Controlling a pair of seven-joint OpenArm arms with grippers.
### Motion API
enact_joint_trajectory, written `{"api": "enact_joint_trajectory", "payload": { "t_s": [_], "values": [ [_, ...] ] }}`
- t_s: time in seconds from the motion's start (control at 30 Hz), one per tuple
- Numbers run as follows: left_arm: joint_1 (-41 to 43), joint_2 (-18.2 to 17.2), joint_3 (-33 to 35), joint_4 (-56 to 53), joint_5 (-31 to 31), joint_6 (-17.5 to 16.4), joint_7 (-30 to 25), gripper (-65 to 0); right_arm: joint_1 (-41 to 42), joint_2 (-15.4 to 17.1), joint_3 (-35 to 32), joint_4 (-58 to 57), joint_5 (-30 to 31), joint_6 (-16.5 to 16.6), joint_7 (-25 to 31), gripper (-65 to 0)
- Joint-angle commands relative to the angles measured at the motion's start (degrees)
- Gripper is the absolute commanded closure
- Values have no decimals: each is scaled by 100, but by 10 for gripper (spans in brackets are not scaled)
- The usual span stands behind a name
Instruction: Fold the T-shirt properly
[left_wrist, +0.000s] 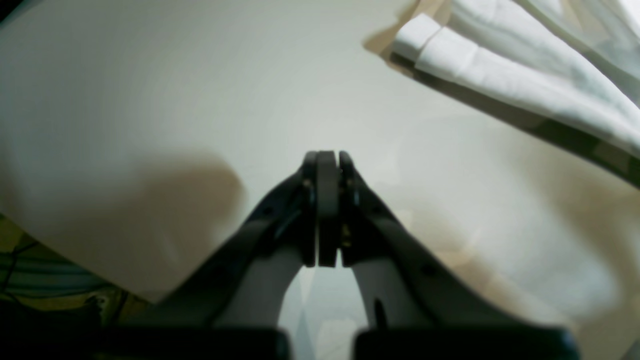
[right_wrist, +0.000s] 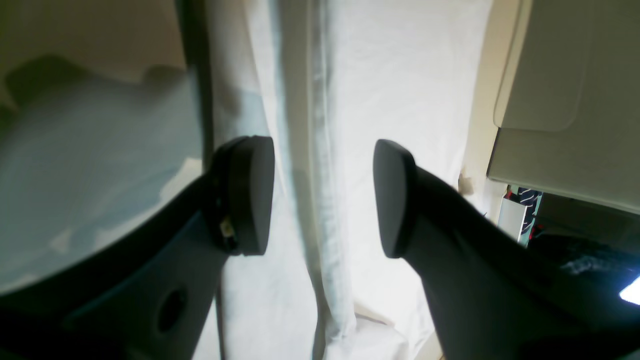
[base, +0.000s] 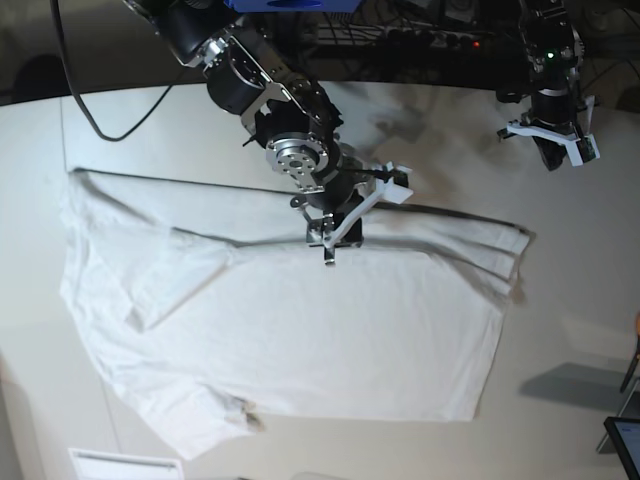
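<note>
The white T-shirt lies spread on the table, its top edge folded over in a long straight line and a sleeve folded in at the left. My right gripper is open and low over that top fold near the shirt's middle. In the right wrist view the gripper straddles a hemmed ridge of the T-shirt, with nothing held. My left gripper hangs above bare table at the far right, apart from the cloth. In the left wrist view it is shut and empty, with a T-shirt corner at the upper right.
The pale table extends beyond the shirt on the right and at the back. Cables and a power strip lie behind the table. A white label sits at the front edge. A dark screen corner shows at the bottom right.
</note>
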Motion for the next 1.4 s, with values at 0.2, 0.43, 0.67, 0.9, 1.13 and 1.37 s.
{"api": "enact_joint_trajectory", "payload": {
  "t_s": [0.2,0.43,0.67,0.9,1.13,1.37],
  "values": [
    [12,-56,13,111,2,10,-146,0,450,-99,6,-301,-6,-85,37,-308],
    [3,-56,22,111,2,10,-146,0,819,-90,-3,-415,627,-85,-314,-306],
    [12,-56,4,111,2,10,-146,0,810,-90,-3,-503,662,-85,-332,-306],
    [12,-56,22,111,2,10,-146,0,810,-90,15,-758,662,-85,-323,-305],
    [12,-56,22,111,2,10,-146,0,872,-90,15,-916,662,-85,-314,-228],
    [12,-47,22,111,2,10,-146,0,951,-90,24,-1013,662,-85,-314,-70]
  ]
}}
